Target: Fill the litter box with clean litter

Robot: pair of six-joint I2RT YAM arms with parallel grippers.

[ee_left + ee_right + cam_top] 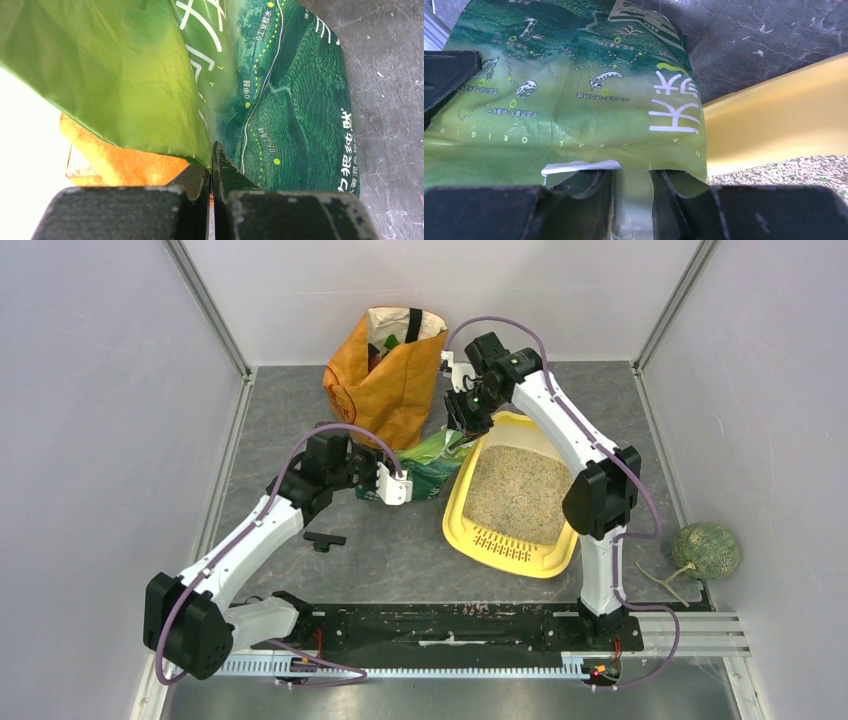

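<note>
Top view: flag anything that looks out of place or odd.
A small black T-shaped part lies loose on the table, left of the litter box. A green melon-like ball with a stem sits at the right edge, unrelated to litter. The litter box sits askew to the table's edges.

Lab test cell: plain white wall panels (pixel 90 390), aluminium corner posts (pixel 208 305), grey tabletop (pixel 400 550), bolted arm rail (pixel 450 625).

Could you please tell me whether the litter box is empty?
No, the litter box holds a layer of beige litter across its floor.
</note>
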